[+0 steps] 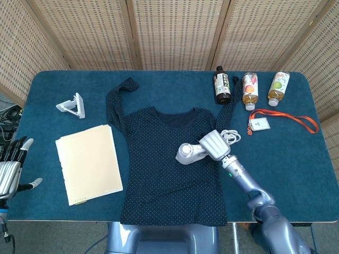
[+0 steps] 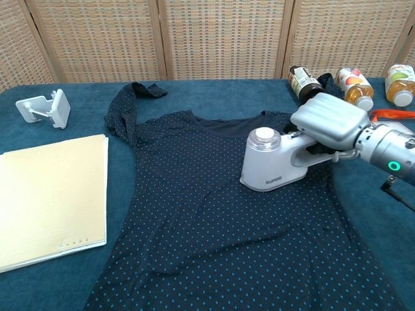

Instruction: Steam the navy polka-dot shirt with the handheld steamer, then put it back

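One right hand (image 2: 329, 122) grips the steamer (image 2: 272, 165), its fingers hidden; left hand (image 1: 11, 168) cropped, fingers apart.

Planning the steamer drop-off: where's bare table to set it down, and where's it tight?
Free: bare cloth right of the shirt, below the lanyard, and the strip between the phone stand and shirt collar. Crowded: back right by the bottles, and left front under the folder. Right hand holds the steamer.
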Robot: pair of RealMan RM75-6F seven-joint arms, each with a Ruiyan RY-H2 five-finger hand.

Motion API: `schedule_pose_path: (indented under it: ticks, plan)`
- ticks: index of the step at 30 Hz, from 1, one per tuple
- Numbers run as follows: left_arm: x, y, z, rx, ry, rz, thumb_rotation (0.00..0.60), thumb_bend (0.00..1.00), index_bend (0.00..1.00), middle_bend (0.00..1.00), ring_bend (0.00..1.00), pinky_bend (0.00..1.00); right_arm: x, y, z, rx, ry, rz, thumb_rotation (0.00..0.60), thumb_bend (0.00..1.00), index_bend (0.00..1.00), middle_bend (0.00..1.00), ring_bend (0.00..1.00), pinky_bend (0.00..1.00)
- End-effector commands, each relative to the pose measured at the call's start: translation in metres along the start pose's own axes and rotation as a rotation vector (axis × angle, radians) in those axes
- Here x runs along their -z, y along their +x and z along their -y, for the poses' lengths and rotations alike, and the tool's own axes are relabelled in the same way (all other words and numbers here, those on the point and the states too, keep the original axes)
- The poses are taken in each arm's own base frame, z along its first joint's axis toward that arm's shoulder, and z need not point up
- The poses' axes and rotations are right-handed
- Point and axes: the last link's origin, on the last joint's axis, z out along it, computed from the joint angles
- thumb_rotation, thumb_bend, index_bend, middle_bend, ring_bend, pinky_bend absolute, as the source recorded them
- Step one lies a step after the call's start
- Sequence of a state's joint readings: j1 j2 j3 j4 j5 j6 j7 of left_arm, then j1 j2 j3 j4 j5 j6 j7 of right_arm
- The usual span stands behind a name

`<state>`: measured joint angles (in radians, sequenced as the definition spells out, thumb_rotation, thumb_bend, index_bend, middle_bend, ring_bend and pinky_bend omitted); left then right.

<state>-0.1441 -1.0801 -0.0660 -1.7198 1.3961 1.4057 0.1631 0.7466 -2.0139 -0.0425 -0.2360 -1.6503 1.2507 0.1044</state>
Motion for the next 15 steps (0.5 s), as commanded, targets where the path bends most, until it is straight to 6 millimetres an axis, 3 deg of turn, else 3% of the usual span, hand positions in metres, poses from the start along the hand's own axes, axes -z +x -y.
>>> schedule_pose_path:
  ticks: [1, 8, 15]
  plan:
    - [0.000, 0.000, -0.001, -0.001, -0.002, -0.001, 0.600, 0.00, 0.00, 0.00, 0.00, 0.00, 0.012, -0.002, -0.015, 0.066, 0.006, 0.010, 0.600, 1.00, 0.93, 0.73, 0.82, 1.00]
    - [0.000, 0.000, -0.003, -0.004, -0.008, -0.001, 0.600, 0.00, 0.00, 0.00, 0.00, 0.00, 0.029, -0.007, -0.042, 0.064, -0.061, 0.051, 0.600, 1.00, 0.93, 0.73, 0.82, 1.00]
    - [0.000, 0.000, -0.005, -0.001, -0.014, 0.001, 0.600, 0.00, 0.00, 0.00, 0.00, 0.00, 0.028, -0.005, -0.031, 0.040, -0.037, 0.028, 0.600, 1.00, 0.93, 0.73, 0.82, 1.00]
